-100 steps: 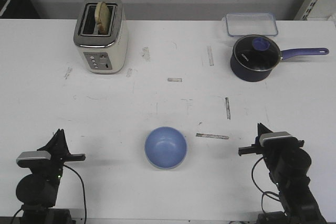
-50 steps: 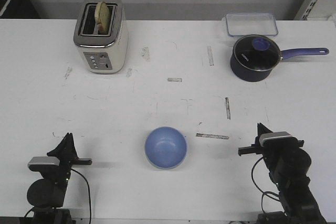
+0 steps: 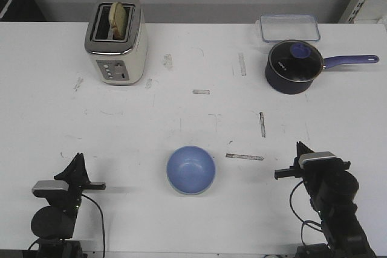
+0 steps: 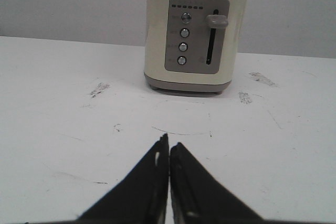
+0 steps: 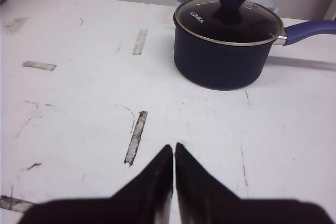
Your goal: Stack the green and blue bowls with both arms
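The blue bowl (image 3: 190, 170) sits upright near the front middle of the table (image 3: 181, 58), right between the two arms. A pale rim peeks out under its lower edge, so my guess is the green bowl is already nested underneath, but I can't say for sure from this angle.

Left gripper (image 4: 169, 148) is parked low at the front left, fingers pressed together with nothing in them, pointing at the toaster (image 4: 195, 30) way at the back. Right gripper (image 5: 174, 150) is the same deal on the front right: tips closed, empty, aimed at the saucepan (image 5: 228, 40) with its lid on and a clear container (image 3: 289, 28) behind it.

Both arms sit well apart from the bowl, which looks like a rest pose to me. If that's a stack, the job's basically done.
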{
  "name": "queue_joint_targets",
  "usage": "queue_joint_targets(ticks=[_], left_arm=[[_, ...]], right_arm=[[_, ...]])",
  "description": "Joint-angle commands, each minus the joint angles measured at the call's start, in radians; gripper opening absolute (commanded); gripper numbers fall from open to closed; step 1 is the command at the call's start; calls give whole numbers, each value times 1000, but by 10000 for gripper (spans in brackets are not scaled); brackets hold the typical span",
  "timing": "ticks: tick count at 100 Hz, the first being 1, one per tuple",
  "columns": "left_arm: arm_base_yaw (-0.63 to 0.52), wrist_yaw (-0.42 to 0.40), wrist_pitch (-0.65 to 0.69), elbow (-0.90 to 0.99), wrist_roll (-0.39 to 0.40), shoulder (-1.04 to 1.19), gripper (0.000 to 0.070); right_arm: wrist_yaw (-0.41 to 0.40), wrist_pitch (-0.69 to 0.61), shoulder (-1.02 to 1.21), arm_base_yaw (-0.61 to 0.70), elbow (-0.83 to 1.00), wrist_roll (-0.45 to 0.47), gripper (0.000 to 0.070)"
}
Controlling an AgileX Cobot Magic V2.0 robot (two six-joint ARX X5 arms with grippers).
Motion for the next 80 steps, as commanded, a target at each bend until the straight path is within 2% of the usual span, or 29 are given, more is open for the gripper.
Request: queue_joint_targets(ticks=[1, 15, 27, 37, 54, 80], left_arm=[[0, 3, 13, -21, -2, -2, 3], [0, 3, 13, -21, -2, -2, 3], [0, 3, 13, -21, -2, -2, 3], [0, 3, 13, -21, -2, -2, 3], [0, 3, 13, -21, -2, -2, 3], [0, 3, 13, -21, -2, -2, 3]], right_arm=[[0, 13, 1, 1, 11, 12, 0], [0, 13, -4, 1, 11, 11, 0], [6, 20, -37, -14, 5, -29, 0], [38, 24, -68, -58, -29, -32, 0], [51, 136, -158, -134, -179, -18, 0], [48, 269, -368, -137, -428, 63, 0]])
